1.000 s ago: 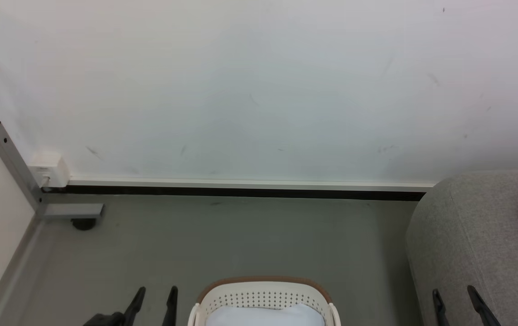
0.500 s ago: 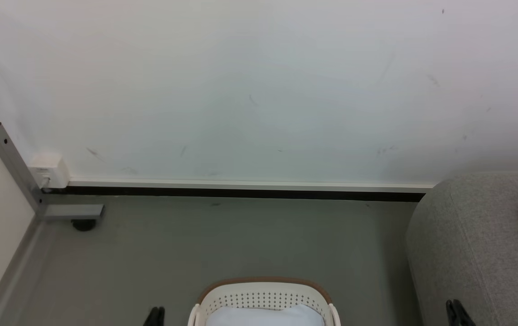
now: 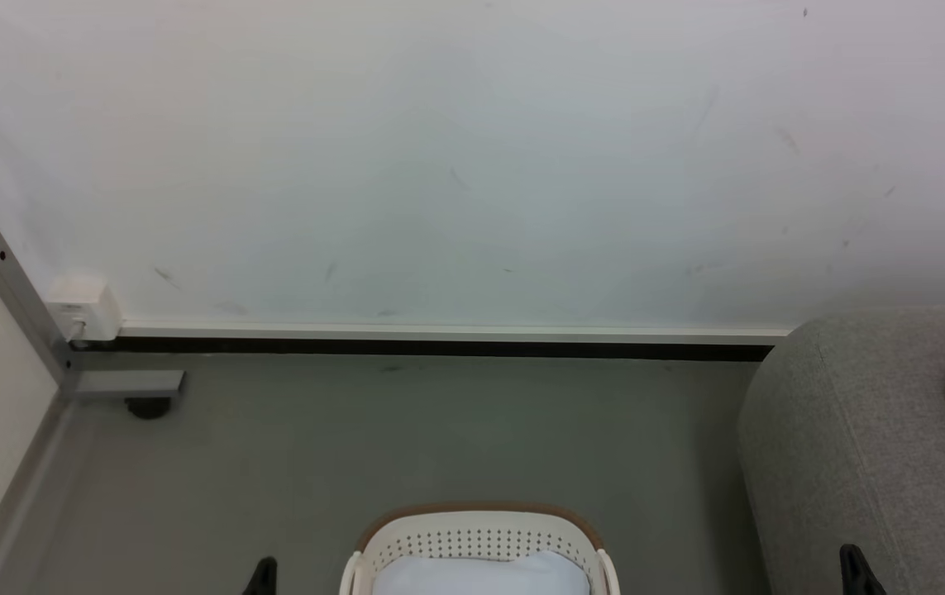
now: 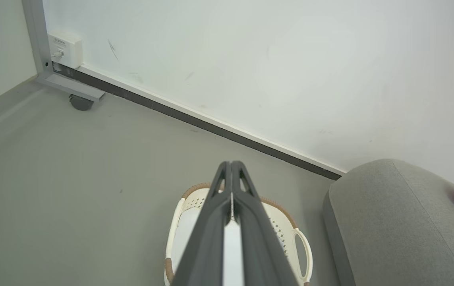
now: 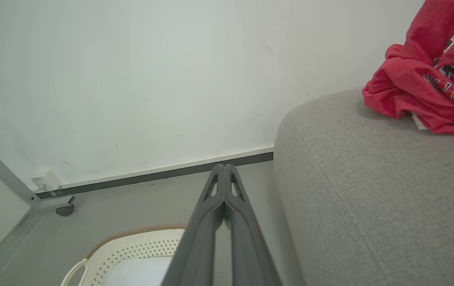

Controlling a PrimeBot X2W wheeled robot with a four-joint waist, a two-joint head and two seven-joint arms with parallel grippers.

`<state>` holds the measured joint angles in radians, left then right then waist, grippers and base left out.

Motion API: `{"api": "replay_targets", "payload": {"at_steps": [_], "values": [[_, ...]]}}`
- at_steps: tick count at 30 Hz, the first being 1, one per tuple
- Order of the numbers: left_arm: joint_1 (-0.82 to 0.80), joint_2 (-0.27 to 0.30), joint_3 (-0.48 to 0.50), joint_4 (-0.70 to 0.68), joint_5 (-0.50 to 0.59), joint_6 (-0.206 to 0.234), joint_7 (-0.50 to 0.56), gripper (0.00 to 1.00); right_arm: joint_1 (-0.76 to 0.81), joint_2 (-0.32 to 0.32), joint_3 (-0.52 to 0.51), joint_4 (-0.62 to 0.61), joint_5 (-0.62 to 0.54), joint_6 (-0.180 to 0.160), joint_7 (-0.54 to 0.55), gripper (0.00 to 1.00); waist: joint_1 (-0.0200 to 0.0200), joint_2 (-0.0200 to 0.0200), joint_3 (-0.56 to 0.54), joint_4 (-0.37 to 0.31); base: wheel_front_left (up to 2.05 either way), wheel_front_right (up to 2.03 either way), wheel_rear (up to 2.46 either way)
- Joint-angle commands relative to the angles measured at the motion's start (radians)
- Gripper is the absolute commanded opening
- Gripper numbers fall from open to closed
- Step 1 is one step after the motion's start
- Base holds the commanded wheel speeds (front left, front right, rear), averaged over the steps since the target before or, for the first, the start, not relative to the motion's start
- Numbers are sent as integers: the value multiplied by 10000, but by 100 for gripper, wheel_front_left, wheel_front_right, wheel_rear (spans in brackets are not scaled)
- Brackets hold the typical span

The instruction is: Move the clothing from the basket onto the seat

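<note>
Already done: the clothing [image 5: 409, 87] is lying bunched on the seat [image 5: 369, 190], toward its far end by the wall. I am judging that piece as delivered.
Left to do: the basket [image 3: 480, 541] is sitting on the floor just beside the seat, with pale fabric [image 3: 480, 578] lying on top inside it. Whatever is lying under that fabric is hidden, so I cannot tell whether more red is waiting. The task is looking unfinished.
Left gripper [image 4: 231, 165]: its fingers are pressing flat together and gripping nothing. It is hanging above the basket in its wrist view.
Right gripper [image 5: 224, 169]: its fingers are likewise pressing together and carrying nothing. It is pointing at the gap between basket and seat.
Writing on clothing: dark, white-edged lettering is folding into the creases. A few strokes are showing, but I am not making out a word or a brand.
Other labels: the wall box [image 4: 64, 49] is carrying a small printed mark, too small to read.
</note>
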<state>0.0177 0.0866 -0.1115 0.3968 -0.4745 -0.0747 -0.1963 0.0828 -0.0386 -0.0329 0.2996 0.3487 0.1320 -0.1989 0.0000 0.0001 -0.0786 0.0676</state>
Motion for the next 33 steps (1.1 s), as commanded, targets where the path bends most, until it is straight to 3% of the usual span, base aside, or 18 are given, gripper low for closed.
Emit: {"api": "replay_targets", "payload": {"at_steps": [1, 33], "values": [[-312, 26, 127, -229, -548, -75, 108, 0, -333, -74, -57, -194, 562, -3, 118, 0, 0, -1, 14, -12, 0, 0, 0], [-719, -128, 970, -770, -4830, -277, 1278, 0, -987, -109, -352, -370, 5320, -9, 1298, 0, 0, -1, 240, -199, 0, 0, 0]]}}
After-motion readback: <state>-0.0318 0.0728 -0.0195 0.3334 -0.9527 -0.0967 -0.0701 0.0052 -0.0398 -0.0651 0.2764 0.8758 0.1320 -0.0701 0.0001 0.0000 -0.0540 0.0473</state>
